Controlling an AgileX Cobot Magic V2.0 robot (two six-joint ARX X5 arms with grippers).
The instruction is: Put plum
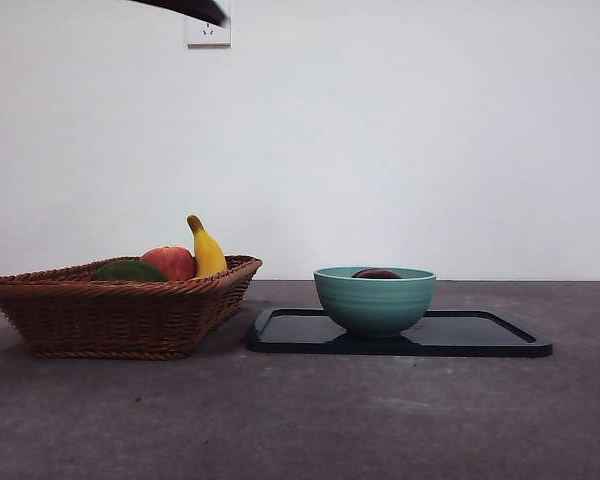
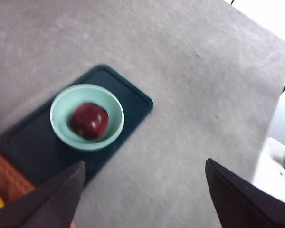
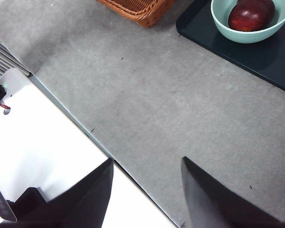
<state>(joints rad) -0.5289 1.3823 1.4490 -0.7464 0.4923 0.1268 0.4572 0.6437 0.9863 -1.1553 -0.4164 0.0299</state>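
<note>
The plum (image 2: 89, 120) sits inside the green bowl (image 1: 374, 300) on the black tray (image 1: 480, 335), the job apparently done, as the left end effector (image 2: 142, 199) and right end effector (image 3: 147, 190) hang above the counter (image 1: 300, 420), the left spread wide, the right part open, both empty.

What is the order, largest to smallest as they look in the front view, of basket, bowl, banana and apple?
1. basket
2. bowl
3. banana and apple: both partly hidden by the basket's rim, too alike to rank.
</note>
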